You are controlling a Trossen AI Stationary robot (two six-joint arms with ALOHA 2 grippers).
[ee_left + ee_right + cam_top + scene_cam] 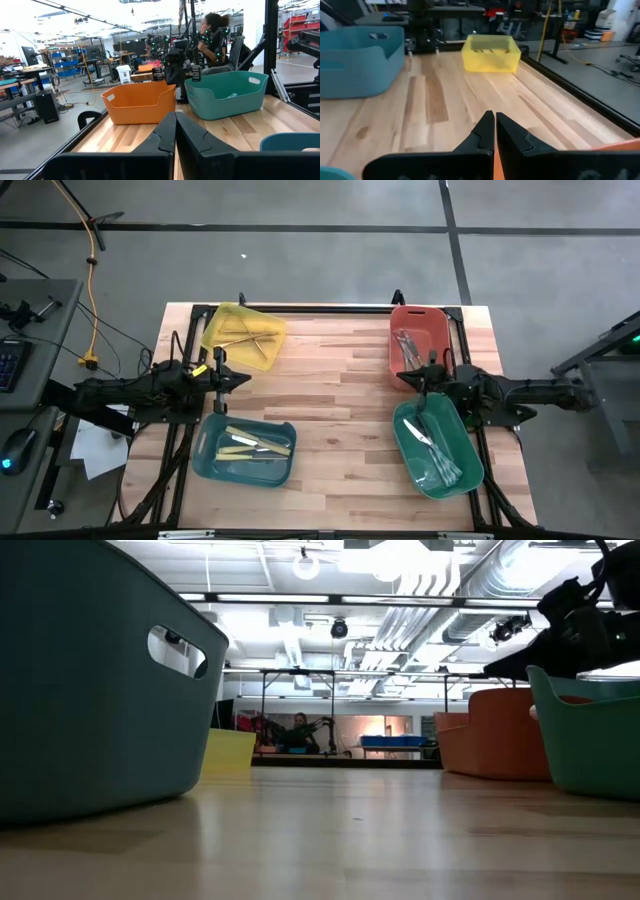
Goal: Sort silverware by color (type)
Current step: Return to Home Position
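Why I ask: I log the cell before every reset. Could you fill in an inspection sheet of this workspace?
Surface: wooden table, no spill seen.
Job's things: silverware all in bins: gold pieces in the yellow bin, cream pieces in the blue bin, silver pieces in the red bin, pale pieces in the green bin.
Clutter: nothing seen.
Tools: left tool shut, empty, between yellow and blue bins; right tool shut, empty, between red and green bins.
Cables: yellow cable on the floor left of the table.
Surroundings: desk at left; a seated person beyond the table.
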